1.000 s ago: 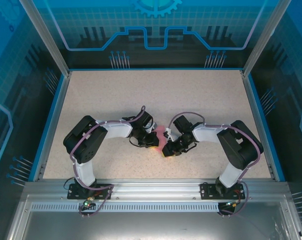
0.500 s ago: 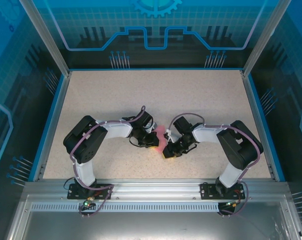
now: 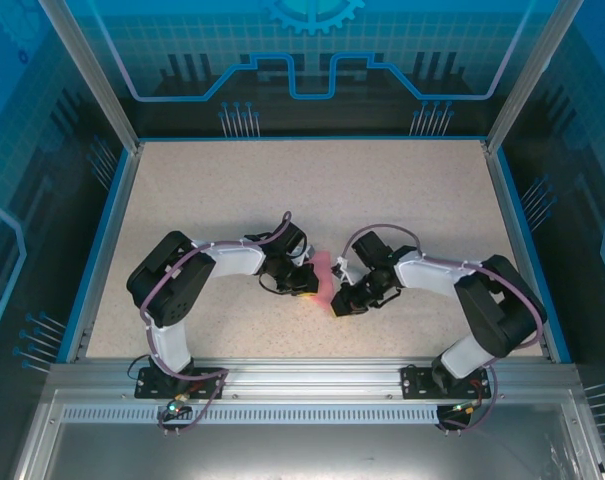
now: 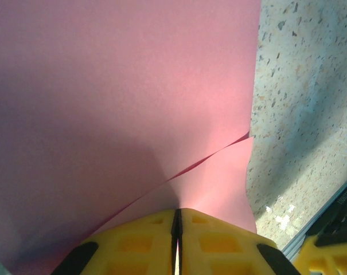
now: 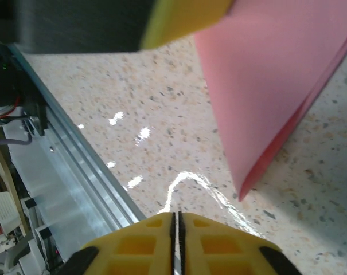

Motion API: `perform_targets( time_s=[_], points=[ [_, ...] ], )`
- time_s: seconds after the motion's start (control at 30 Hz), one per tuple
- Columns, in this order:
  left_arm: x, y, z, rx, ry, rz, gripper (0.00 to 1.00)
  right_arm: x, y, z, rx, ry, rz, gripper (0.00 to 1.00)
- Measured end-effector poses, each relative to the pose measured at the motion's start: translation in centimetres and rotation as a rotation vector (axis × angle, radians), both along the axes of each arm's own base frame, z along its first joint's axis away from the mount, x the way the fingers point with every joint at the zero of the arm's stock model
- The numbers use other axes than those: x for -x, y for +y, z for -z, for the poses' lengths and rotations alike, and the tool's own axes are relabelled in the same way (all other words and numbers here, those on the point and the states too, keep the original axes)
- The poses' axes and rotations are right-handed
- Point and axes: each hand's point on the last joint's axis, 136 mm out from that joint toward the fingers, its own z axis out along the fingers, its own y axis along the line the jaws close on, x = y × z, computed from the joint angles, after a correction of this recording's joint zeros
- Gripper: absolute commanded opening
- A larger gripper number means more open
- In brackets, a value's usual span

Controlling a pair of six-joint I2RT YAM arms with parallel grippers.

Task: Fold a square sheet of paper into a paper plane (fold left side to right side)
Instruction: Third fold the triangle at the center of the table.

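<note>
one sheet [image 4: 121,103], clamped in l pincer [image 4: 177,214]

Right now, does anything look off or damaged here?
Nothing damaged. The right gripper is shut on nothing, with a corner of the folded pink paper just beyond it. The left gripper pinches that paper, whose layers gape there.

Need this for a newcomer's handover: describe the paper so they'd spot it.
On the speckled beige table, look front and centre, where the left gripper and right gripper converge. Between them sits a thin pink-red folded sheet of paper, pinched by the left gripper: the only pink thing there.
</note>
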Motion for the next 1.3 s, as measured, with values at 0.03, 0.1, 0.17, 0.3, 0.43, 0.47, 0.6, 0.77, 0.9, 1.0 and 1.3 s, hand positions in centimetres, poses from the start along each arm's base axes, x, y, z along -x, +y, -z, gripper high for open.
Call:
perform_targets(
  time_s=[0.03,0.1,0.17,0.3,0.43,0.47,0.6,0.77,0.9,1.0,1.3],
  points=[
    [0.0,0.0,0.0,0.000,0.000,0.000,0.12,-0.2,0.1,-0.2,-0.004,-0.004,0.004,0.04],
    [0.0,0.0,0.0,0.000,0.000,0.000,0.12,-0.6,0.3,0.0,0.001,0.000,0.018,0.01],
    [0.0,0.0,0.0,0.000,0.000,0.000,0.12,-1.0,0.5,0.6,0.017,0.015,0.034,0.00],
    [0.0,0.0,0.0,0.000,0.000,0.000,0.12,-1.4,0.5,2.1,0.053,0.043,0.050,0.00],
    [0.0,0.0,0.0,0.000,0.000,0.000,0.12,-1.2,0.2,3.3,0.094,0.063,0.057,0.00],
    [0.0,0.0,0.0,0.000,0.000,0.000,0.12,-1.3,0.1,3.4,0.099,0.065,0.061,0.00],
    [0.0,0.0,0.0,0.000,-0.001,0.001,0.15,-1.2,0.0,3.7,0.105,0.076,0.078,0.00],
    [-0.1,-0.1,-0.6,-0.002,-0.023,0.001,0.20,-1.2,-0.1,3.8,0.074,0.102,0.110,0.00],
    [-0.5,0.0,-2.2,0.001,-0.067,-0.009,0.19,-1.2,-0.1,3.8,0.059,0.109,0.115,0.00],
    [-0.6,-0.5,-4.3,0.031,-0.117,-0.001,0.17,-1.2,-0.1,3.8,0.059,0.108,0.115,0.00],
    [2.8,-2.4,-5.1,0.084,-0.143,0.073,0.12,-1.2,-0.1,3.8,0.060,0.109,0.115,0.00]
  ],
)
